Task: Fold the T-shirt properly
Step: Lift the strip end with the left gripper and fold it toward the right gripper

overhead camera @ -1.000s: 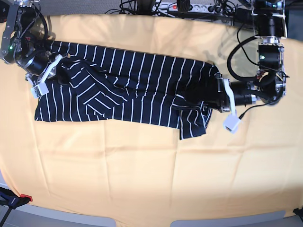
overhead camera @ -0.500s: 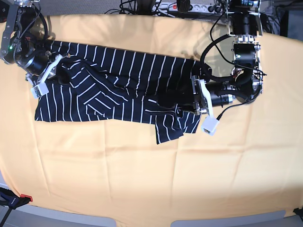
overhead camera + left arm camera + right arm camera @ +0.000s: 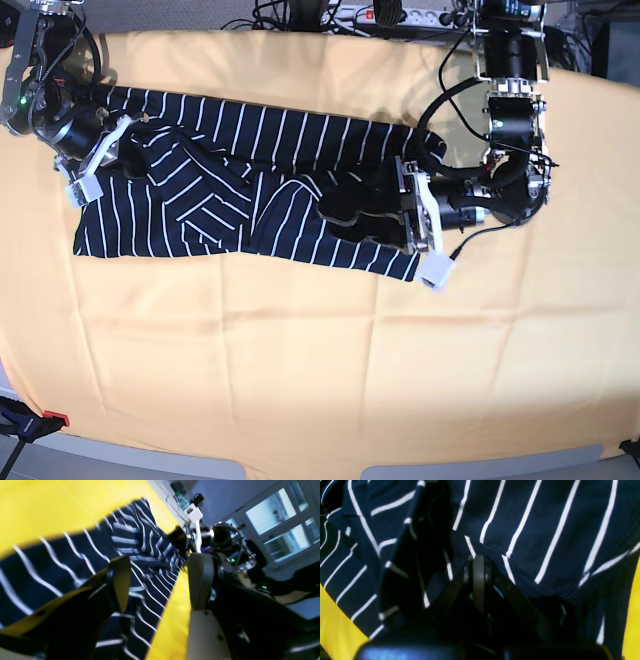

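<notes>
The T-shirt [image 3: 250, 190], dark navy with thin white stripes, lies stretched across the far half of the yellow-orange cloth, its right end folded in over the body. My left gripper [image 3: 336, 214] hovers high over that folded end. In the left wrist view the left gripper [image 3: 158, 582] is open, its fingers [image 3: 117, 582] wide apart with only the T-shirt [image 3: 75, 555] beneath. My right gripper [image 3: 135, 160] sits at the shirt's far left end. In the right wrist view the right gripper [image 3: 478, 562] is shut on a bunched fold of the T-shirt [image 3: 532, 525].
The yellow-orange cloth [image 3: 320, 360] covers the whole table. A power strip with tangled cables [image 3: 380, 14] runs along the back edge. A red-tipped clamp [image 3: 48, 418] sits at the front left corner.
My left arm carried the shirt's right end leftward over the body, then opened and let it go; the hanging flap now lies flat. The right arm stayed put.
</notes>
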Robot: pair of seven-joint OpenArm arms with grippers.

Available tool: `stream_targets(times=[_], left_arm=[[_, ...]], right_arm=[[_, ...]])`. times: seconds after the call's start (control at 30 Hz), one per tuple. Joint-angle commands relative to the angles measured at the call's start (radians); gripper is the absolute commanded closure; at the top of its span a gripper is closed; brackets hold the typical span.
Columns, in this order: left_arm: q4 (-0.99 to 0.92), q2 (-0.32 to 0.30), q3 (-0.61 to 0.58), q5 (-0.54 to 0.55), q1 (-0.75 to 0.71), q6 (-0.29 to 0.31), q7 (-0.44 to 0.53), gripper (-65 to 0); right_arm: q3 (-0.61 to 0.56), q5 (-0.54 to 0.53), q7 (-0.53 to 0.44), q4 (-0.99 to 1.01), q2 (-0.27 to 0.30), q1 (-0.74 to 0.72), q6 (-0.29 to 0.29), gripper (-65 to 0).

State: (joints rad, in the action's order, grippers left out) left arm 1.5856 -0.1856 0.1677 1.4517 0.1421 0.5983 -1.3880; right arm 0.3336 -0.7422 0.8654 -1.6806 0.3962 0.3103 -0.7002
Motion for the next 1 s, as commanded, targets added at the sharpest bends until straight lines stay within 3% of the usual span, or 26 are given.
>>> stream_targets(times=[0.0,0.03,0.07,0.13,0.23,0.37,0.6,0.67,0.83,0.97], left_arm=[[0.016,-0.016,0.041,0.032,0.033,0.032,0.018,-36.5],[0.016,-0.020,0.081,0.032,0.046,0.058,0.018,-32.5],[0.016,-0.023,0.125,0.032,0.059,0.074,0.018,-24.1],[0.016,-0.033,0.214,-0.038,0.082,0.085,0.021,0.0],[0.016,-0.065,0.288,-0.158,0.082,0.037,0.081,0.0],[0.016,-0.098,0.266,-0.324,0.046,-0.012,0.163,0.0],[0.016,-0.102,0.105,-0.378,-0.017,-0.025,0.166,0.0],[0.016,-0.102,0.056,-0.336,-0.017,-0.005,0.133,0.0],[0.016,-0.097,-0.054,-0.113,-0.017,0.067,-0.006,0.0],[0.016,-0.097,-0.109,-0.005,-0.017,0.086,-0.008,0.0]], right_arm=[[0.005,0.006,0.010,-0.008,0.014,-0.003,0.002,0.0],[0.005,0.007,0.010,-0.008,0.014,-0.002,0.002,0.0],[0.005,0.007,0.010,-0.008,0.014,-0.003,0.002,0.0],[0.005,0.007,0.010,-0.008,0.014,-0.003,0.002,0.0],[0.005,0.006,0.010,-0.008,0.014,-0.003,0.002,0.0],[0.005,-0.029,0.010,-0.008,0.014,-0.005,0.002,0.0],[0.005,-0.050,0.010,-0.008,0.014,-0.005,0.002,0.0],[0.005,-0.050,0.010,-0.008,0.014,-0.005,0.002,0.0],[0.005,-0.049,0.010,-0.008,0.014,-0.005,0.002,0.0],[0.005,-0.049,0.010,-0.008,0.014,-0.005,0.002,0.0]])
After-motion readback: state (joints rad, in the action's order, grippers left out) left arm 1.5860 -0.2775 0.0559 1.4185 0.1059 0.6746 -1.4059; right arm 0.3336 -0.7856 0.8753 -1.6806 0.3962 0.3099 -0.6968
